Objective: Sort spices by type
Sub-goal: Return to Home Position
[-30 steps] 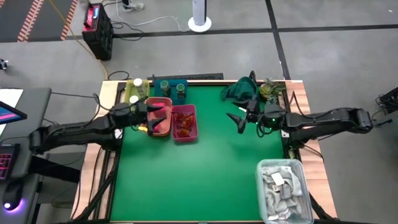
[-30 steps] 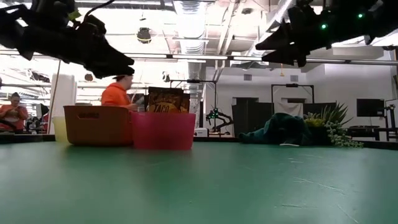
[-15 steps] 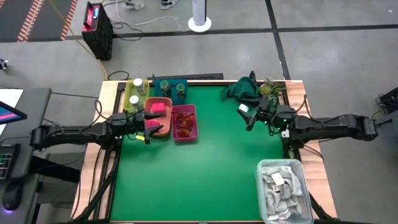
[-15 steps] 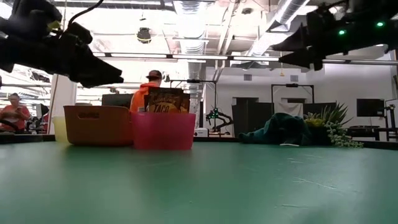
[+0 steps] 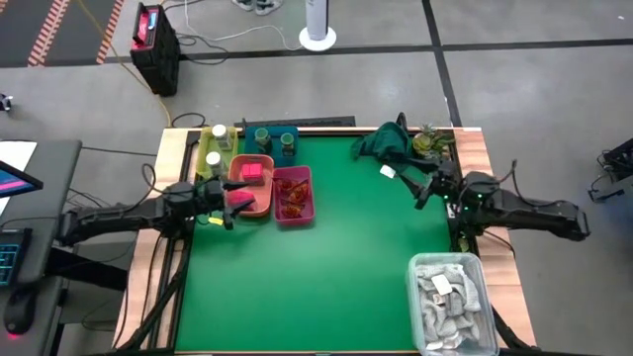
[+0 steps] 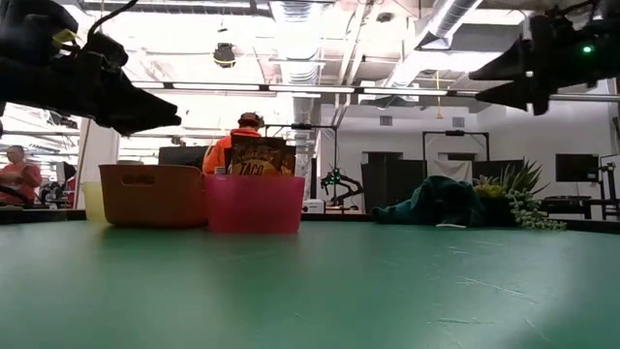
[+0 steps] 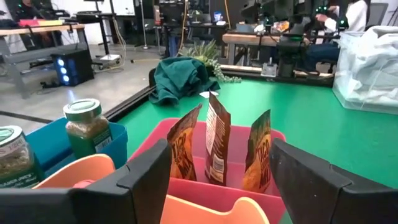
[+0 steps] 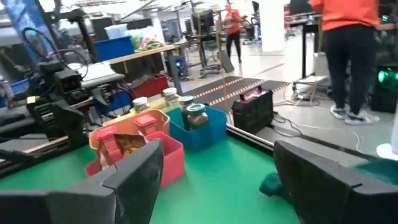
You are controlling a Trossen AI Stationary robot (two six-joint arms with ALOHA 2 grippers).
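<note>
Four small bins stand at the far left. An orange bin (image 5: 252, 183) holds pink blocks (image 5: 252, 170). A pink bin (image 5: 293, 195) holds reddish-brown sachets (image 7: 214, 149) standing upright. A blue bin (image 5: 272, 140) holds green-topped jars (image 7: 84, 124). A yellow-green bin (image 5: 212, 148) holds white-topped jars (image 5: 218, 132). My left gripper (image 5: 229, 198) hangs open and empty at the orange bin's left side, above the table; it also shows in the left wrist view (image 7: 217, 168). My right gripper (image 5: 420, 193) hangs open and empty near the table's right edge; it also shows in the right wrist view (image 8: 217, 162).
A dark green cloth (image 5: 386, 143) lies at the far right beside a small plant (image 5: 430, 143), with a small white piece (image 5: 388, 171) next to it. A clear bin (image 5: 450, 302) of pale grey-white cloths stands at the near right. The green mat's middle (image 5: 336, 257) is bare.
My left gripper has drawn back from over the orange bin toward the table's left edge, so the pink blocks now show. My right gripper has drawn back toward the table's right edge. Both have stayed open.
</note>
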